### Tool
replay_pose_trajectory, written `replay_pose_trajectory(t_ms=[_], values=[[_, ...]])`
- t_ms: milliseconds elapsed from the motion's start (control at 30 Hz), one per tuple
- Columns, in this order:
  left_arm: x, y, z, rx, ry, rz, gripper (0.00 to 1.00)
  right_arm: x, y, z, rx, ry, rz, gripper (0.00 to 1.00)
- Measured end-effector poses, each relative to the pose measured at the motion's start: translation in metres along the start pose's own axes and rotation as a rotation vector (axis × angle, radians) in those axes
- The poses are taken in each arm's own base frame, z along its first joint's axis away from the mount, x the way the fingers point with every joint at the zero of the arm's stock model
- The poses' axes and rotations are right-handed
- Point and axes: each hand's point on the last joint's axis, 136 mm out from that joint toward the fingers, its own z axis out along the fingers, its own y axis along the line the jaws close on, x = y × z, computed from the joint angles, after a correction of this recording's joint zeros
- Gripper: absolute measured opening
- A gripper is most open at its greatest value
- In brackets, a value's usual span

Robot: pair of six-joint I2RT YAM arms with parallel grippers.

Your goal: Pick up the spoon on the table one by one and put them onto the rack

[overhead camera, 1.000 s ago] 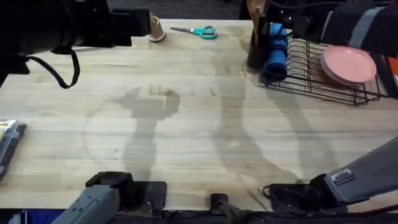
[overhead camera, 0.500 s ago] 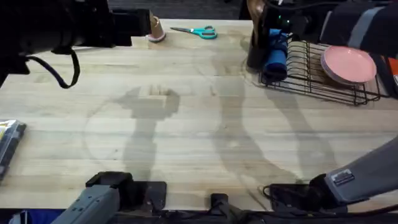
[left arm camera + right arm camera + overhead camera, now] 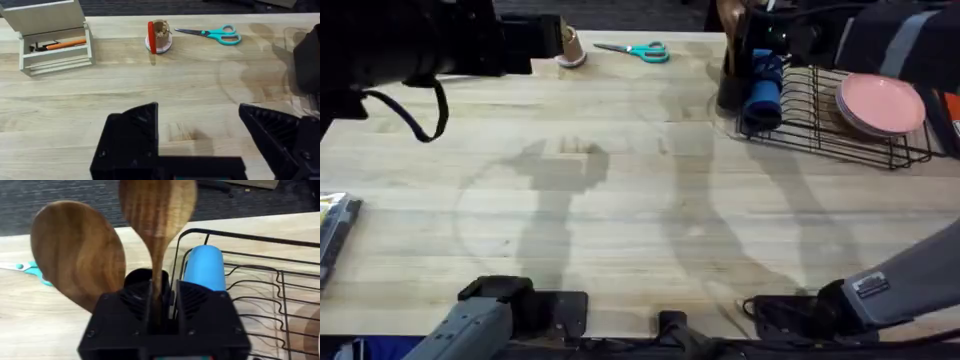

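Now right gripper (image 3: 162,307) clamped on slim brown wooden spoon (image 3: 157,210) handle, directly above black utensil holder (image 3: 142,277) of black wire rack (image 3: 260,275). Risk: early release, spoon tips outside. Left gripper (image 3: 200,135) wide open, empty.

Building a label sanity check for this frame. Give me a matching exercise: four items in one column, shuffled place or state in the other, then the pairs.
Items:
1. scissors
2. pink plates
3. right gripper
4. left gripper

Place or state:
A. standing in the rack
B. open, holding nothing, above the table
C. lying flat near the table's far edge
D. shut on the handle of a spoon at the rack's utensil holder

Pairs: 1-C, 2-A, 3-D, 4-B
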Motion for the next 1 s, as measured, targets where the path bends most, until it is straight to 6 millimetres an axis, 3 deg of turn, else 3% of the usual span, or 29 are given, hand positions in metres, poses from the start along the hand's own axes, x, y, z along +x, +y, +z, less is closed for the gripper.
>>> replay_pose_trajectory(t_ms=[400,667,700,733,1000], values=[[0.000,0.000,0.000,0.000,0.000,0.000,0.992,-0.001,-0.002,-0.011,0.003,0.020,-0.054,0.604],[0.000,0.000,0.000,0.000,0.000,0.000,0.993,-0.013,-0.008,-0.044,0.005,0.033,-0.063,0.710],[0.000,0.000,0.000,0.000,0.000,0.000,0.993,-0.012,-0.009,-0.048,0.006,0.040,-0.066,0.734],[0.000,0.000,0.000,0.000,0.000,0.000,0.993,-0.008,-0.013,-0.063,0.012,0.079,-0.078,0.822],[0.000,0.000,0.000,0.000,0.000,0.000,0.993,-0.011,-0.022,-0.102,0.016,0.107,-0.084,0.994]])
